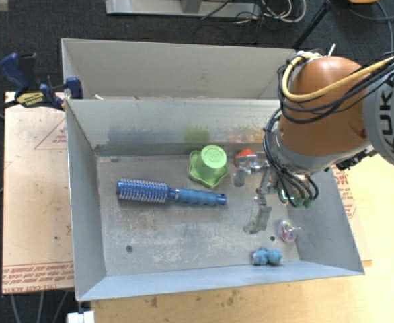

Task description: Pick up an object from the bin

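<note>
My gripper [249, 198] hangs under the orange dome over the right half of the bin floor, open with nothing between its two grey fingers. One fingertip [240, 175] stands just right of a green plastic cup [208, 165] standing upside down, and close below a small orange-red thing [245, 157]. The other fingertip [255, 225] is low over bare floor. A small shiny clear trinket [289, 231] lies to the right of that fingertip. A small light-blue lump [267, 257] rests by the front wall.
A blue hairbrush [169, 194] lies across the middle of the floor, bristle head to the left and handle pointing at the gripper. The arm and its cables cover the bin's right back corner.
</note>
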{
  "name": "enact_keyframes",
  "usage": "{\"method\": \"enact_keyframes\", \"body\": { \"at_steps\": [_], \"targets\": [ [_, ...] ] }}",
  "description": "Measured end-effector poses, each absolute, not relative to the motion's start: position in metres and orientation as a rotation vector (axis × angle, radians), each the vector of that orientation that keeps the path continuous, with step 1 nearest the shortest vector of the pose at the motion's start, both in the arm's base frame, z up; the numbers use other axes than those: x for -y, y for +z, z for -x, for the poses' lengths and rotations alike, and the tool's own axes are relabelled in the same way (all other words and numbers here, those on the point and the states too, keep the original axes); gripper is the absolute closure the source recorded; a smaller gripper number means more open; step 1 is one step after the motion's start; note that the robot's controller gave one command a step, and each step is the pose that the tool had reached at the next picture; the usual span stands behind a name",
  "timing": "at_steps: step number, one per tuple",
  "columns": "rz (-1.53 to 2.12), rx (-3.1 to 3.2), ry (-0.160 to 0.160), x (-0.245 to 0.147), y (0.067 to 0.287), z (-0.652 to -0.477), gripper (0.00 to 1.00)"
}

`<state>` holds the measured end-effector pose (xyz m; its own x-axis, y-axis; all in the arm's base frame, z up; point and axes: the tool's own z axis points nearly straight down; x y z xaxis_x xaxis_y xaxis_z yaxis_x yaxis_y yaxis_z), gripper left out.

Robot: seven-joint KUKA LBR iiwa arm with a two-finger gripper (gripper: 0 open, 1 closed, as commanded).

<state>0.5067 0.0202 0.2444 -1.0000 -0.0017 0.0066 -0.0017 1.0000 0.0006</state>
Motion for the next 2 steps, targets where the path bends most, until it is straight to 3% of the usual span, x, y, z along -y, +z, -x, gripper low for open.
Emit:
{"method": "enact_keyframes", "body": {
  "at_steps": [1, 2],
  "targets": [
    [-0.293, 3.127, -0.003, -0.043, 0.066, -0.589, 0.00],
    [-0.076, 3.146, -0.003, -0.048, 0.101, -0.592, 0.00]
  ]
}}
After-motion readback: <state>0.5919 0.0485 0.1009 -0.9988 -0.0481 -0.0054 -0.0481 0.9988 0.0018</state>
